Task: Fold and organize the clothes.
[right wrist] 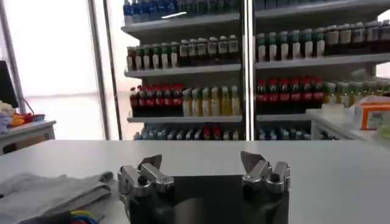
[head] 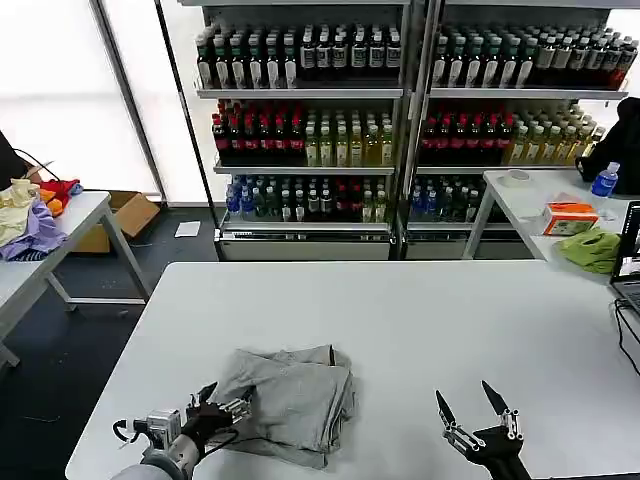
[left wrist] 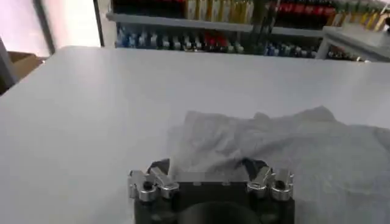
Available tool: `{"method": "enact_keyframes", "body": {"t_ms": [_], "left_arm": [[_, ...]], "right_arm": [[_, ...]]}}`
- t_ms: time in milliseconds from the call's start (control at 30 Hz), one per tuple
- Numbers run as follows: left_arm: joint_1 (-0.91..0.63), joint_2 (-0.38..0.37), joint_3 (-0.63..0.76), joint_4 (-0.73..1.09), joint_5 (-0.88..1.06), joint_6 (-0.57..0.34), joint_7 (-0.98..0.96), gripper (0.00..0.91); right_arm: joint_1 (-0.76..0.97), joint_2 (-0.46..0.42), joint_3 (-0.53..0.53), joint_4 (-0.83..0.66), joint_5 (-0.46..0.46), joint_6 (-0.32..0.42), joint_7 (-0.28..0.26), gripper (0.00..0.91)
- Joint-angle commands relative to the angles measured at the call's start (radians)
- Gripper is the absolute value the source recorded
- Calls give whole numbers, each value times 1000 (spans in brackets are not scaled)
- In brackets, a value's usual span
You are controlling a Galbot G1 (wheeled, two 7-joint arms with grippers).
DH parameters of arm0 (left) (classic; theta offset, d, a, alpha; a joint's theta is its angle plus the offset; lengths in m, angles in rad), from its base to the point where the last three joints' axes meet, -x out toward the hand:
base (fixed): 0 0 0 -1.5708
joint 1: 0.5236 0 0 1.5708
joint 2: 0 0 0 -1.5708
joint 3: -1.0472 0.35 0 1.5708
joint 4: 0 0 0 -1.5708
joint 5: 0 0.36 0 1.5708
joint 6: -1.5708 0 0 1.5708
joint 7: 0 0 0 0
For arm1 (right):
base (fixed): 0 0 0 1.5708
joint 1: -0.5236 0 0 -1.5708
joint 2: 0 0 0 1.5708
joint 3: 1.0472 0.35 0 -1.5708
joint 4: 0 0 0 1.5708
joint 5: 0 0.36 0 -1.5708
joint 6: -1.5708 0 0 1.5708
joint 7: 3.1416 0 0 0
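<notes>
Head camera sits high, facing forward and down over the white worktop (head: 420, 320), bottle shelves (head: 310, 120) behind. Left wrist camera sits low and close behind the left gripper (left wrist: 207, 173), facing across the folded grey shirt (left wrist: 292, 146) toward the shelves. Right wrist camera rides just above the worktop behind the right gripper (right wrist: 204, 167), facing the same shelves; all three share the shirt and shelving.

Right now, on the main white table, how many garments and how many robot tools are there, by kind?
Folded grey shirt bundle: 1 (layers inside cannot be told apart)
Robot tools: 2, left tool at the bundle's edge, right tool open over the bare table
Total: 3
</notes>
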Motion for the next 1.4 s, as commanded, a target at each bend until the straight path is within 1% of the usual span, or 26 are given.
{"method": "enact_keyframes", "body": {"t_ms": [33,267,533,567,600,633,700,767,900,933,1000,1033,1133,1233,1267,1400], "left_arm": [[-2,-23,29,60,8,-26,13,10],[2,-35,20,70,20,-74,26,10],[18,-74,-30,72,25,-124,36,0],[20,-76,-35,71,23,-126,36,10],[27,-79,-62,47,-3,-128,38,0],[28,-79,-78,38,-14,-128,38,10],[36,-76,-146,7,-102,-113,31,10],[41,-71,-215,-12,-137,-109,32,10],[56,-31,-427,-57,-305,-73,23,0],[58,-23,-453,-62,-326,-69,25,0],[69,16,-561,-73,-387,-52,36,0],[71,26,-576,-75,-427,-48,39,0],[78,82,-707,-76,-530,0,53,0],[76,122,-784,-56,-537,21,74,0],[77,146,-810,-45,-546,26,80,0],[89,213,-862,-36,-557,30,82,10]], "right_arm": [[3,2,-6,2,-2,0,1,907],[-4,2,1,8,-2,0,1,907],[-11,4,4,8,0,6,0,907],[-10,5,4,8,0,5,0,907],[-11,5,5,9,1,5,0,907],[-12,5,6,9,1,5,-1,907],[-13,2,10,7,5,6,-1,907],[-13,0,13,5,9,6,-1,907],[-6,-2,7,0,11,5,-1,907],[-3,-2,5,0,10,5,-1,907],[3,-2,-3,-4,9,4,-1,907],[4,-2,-5,-4,9,3,-1,907],[10,-4,-8,-5,10,2,0,907],[8,-8,-5,-5,15,3,-1,907],[6,-10,-3,-5,19,4,-1,907],[-5,-14,5,-5,28,14,-2,907]]}}
